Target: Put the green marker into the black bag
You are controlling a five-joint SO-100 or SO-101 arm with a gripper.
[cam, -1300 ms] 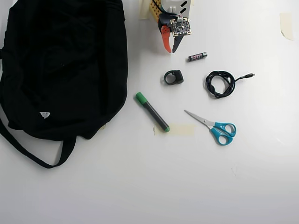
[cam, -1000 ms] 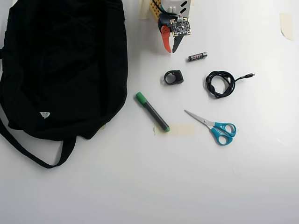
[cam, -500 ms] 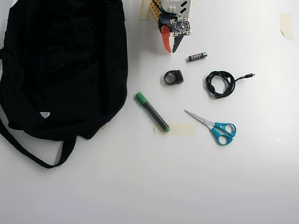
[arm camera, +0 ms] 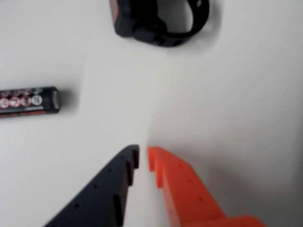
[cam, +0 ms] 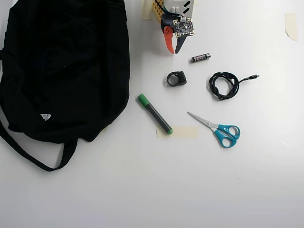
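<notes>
Orange and black plastic fills the bottom of the wrist view: the gripper (arm camera: 143,156) has one orange finger and one black one, their tips almost together with only a thin slit of white table (arm camera: 236,94) between them, and nothing held or touched. A small battery (arm camera: 28,101) lies at the left edge and a black ring-shaped clip (arm camera: 161,21) at the top centre; the green marker does not show here. In the overhead view the gripper (cam: 173,49) sits at the top centre of the frame, near its base, the fingers nearly closed and empty. The green marker (cam: 155,113) lies diagonally at the centre, free on the table, just right of the black bag (cam: 61,66), which fills the upper left. Scissors (cam: 216,129) and a coiled cable (cam: 224,84) lie further right. The step in hand looks like the reach to the marker. To do it well, the fingers would need to part well before descending, pass over the clip, and turn across the barrel so they close on its dark middle, not the cap.
</notes>
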